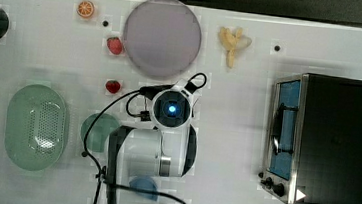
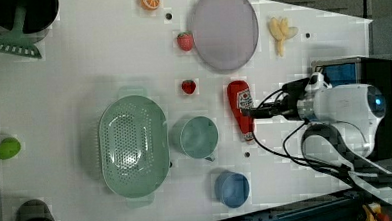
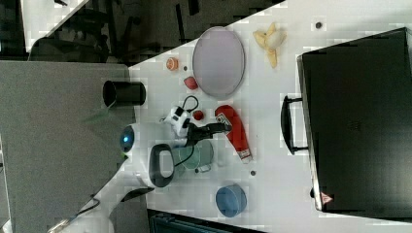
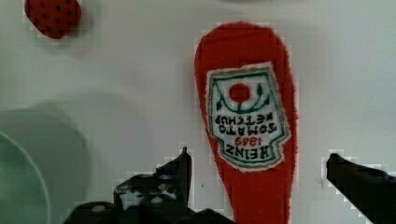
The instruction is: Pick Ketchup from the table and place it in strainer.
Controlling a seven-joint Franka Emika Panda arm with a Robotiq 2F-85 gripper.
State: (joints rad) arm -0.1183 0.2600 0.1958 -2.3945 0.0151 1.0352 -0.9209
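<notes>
So the ketchup (image 4: 245, 126) is lying flat on the white worktop (image 2: 82, 75), label up, and in the left view its long axis runs top to bottom, fat end toward the grey plate (image 2: 224, 29) and the narrow cap end pointing down toward the blue bowl (image 2: 232, 189). The end effector (image 4: 257, 163) sits right over the lower half of the bottle with its fingers spread wide, one on each side of the red body, not touching it as far as I can tell and holding nothing. That's the bit that matters: the fingers straddle the bottle across its width, so closing should pinch the narrow way rather than fight the length. The arm reaches in from the left view's right. The strainer (image 2: 133, 143) is off on the left view's left, well apart, with the green cup (image 2: 197, 136) between it and the bottle, and a strawberry (image 2: 188, 86) near the fat end.
</notes>
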